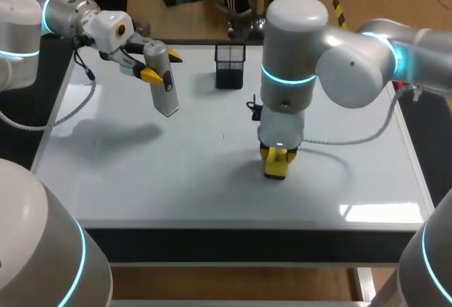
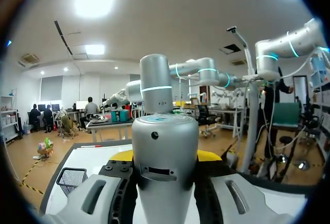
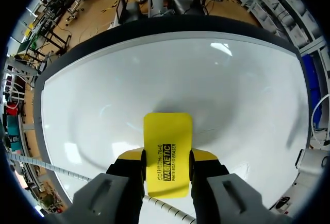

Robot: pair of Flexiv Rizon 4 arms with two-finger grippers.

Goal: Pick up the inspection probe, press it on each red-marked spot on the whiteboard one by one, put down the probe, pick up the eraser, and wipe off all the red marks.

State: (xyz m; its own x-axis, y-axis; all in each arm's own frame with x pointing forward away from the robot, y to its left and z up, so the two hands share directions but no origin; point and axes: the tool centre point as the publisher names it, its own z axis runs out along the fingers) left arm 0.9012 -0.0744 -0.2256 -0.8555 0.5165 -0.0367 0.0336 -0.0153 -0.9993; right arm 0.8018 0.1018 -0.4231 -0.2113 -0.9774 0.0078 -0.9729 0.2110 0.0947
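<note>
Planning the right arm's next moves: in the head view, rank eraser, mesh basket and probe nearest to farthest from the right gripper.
1. Eraser, held in the right gripper.
2. Mesh basket, farther back, slightly left.
3. Probe, far left, in the left gripper.

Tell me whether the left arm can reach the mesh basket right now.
Probably yes. The basket stands close beside the left gripper, with bare whiteboard between; the right arm is nearer the front, over the eraser. But the left fingers hold the probe.
</note>
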